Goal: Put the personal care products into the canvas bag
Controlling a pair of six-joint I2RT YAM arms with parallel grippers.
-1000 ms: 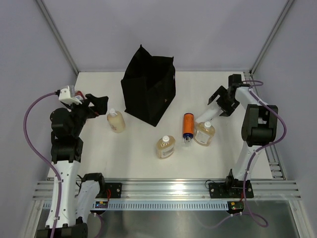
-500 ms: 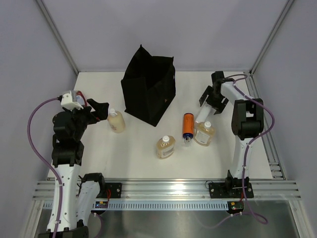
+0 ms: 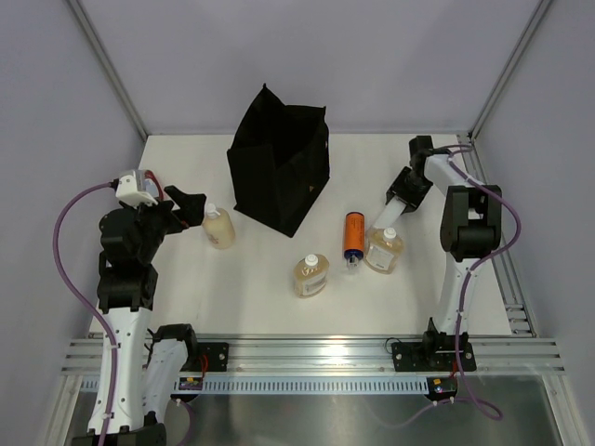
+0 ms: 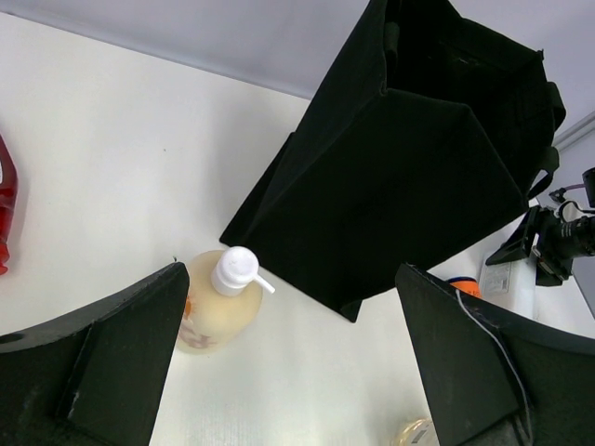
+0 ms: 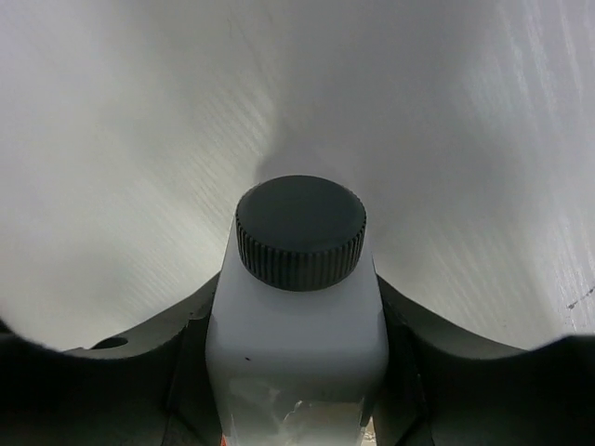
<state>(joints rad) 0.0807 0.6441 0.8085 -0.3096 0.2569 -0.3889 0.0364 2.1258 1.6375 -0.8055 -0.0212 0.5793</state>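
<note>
White table (image 3: 279,311), grey walls around. At the far left edge, a red container (image 4: 5,209), mostly cut off in the left wrist view. Next, the left gripper (image 3: 192,206), spread wide and holding nothing, just left of a squat amber bottle (image 3: 218,229) with a white pump cap and apart from it. Farther back, the black canvas bag (image 3: 282,172), upright. Nearer, a second amber bottle (image 3: 311,276). Then an orange cylinder bottle (image 3: 353,236) lying flat, just beside a third amber bottle (image 3: 384,249). At far right, the right gripper (image 3: 403,195), clamped on a white tube (image 5: 296,325) with a dark ribbed cap (image 5: 300,230) — outside the bag; still resting on the table.
</note>
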